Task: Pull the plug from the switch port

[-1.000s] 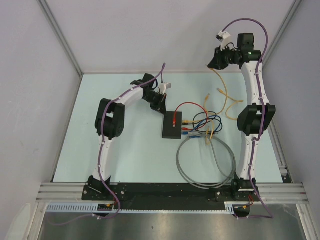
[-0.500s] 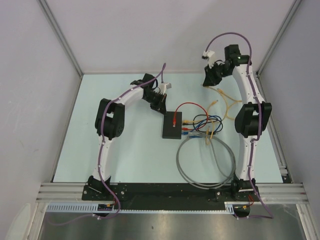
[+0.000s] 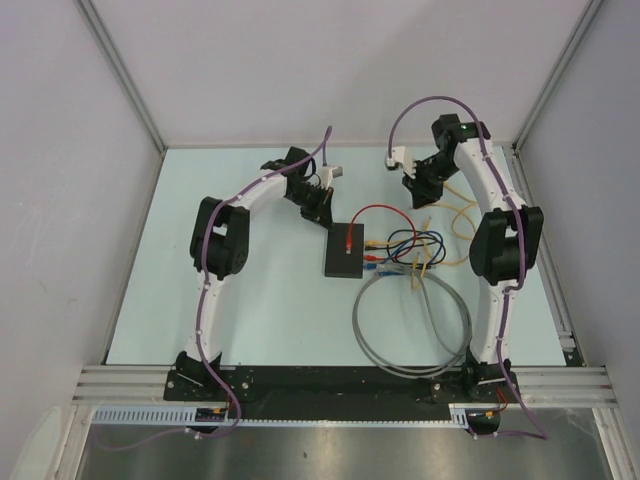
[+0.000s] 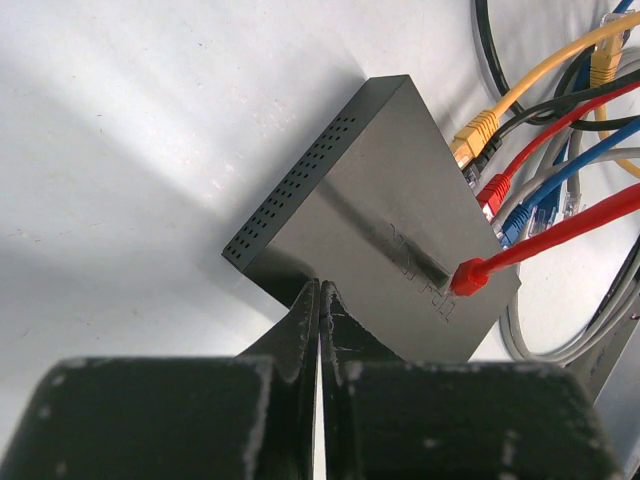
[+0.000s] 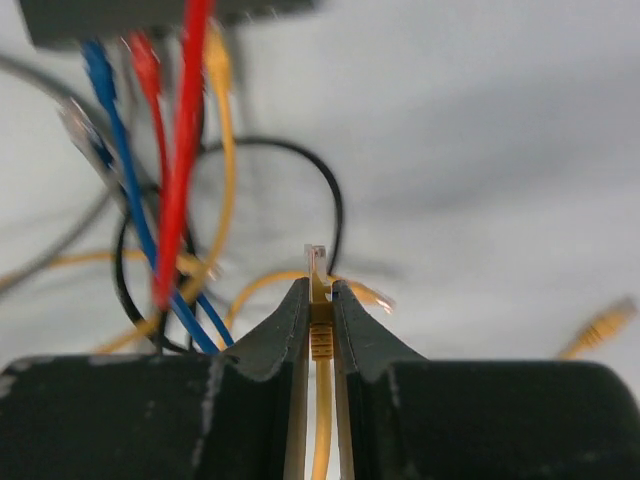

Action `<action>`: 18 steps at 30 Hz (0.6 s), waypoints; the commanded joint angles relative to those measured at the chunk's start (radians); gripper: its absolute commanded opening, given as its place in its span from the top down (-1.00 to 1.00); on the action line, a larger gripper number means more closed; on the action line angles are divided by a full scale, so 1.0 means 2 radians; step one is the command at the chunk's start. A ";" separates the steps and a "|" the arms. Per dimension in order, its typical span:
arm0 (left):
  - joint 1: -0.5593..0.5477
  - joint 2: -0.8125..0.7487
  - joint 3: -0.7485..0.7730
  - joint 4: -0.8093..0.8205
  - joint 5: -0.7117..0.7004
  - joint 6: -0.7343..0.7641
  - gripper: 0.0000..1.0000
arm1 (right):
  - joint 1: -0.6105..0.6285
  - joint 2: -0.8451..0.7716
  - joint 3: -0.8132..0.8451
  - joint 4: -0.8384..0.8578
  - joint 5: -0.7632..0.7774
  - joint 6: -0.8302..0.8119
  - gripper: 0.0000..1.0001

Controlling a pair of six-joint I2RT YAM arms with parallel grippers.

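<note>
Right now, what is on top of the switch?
A red plug lies on the switch lid. The shut left gripper is at the far left corner; contact there is hidden.

My right tool has come away from the far right corner, where it hung high against the back wall a second ago. It has swung left and toward me and dropped low. It now sits just beyond the tangle of cables, much nearer the switch than before. The yellow plug has travelled with it, pinched between my fingers. The yellow cable, which trailed up to it in one long strand, has gone slack and lies in loose loops on the counter. The purple lead over my right arm has bowed out to the left.
</note>
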 commanded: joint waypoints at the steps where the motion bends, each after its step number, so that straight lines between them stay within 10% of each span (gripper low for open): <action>1: 0.004 -0.022 0.002 0.000 -0.013 0.010 0.99 | -0.019 -0.039 -0.008 -0.091 0.081 -0.095 1.00; 12: 0.004 -0.023 -0.002 0.000 -0.015 0.014 1.00 | -0.007 -0.048 -0.007 -0.088 0.078 -0.142 1.00; 18: 0.004 -0.023 -0.004 -0.003 -0.017 0.017 1.00 | 0.044 -0.137 -0.148 -0.077 0.035 -0.142 1.00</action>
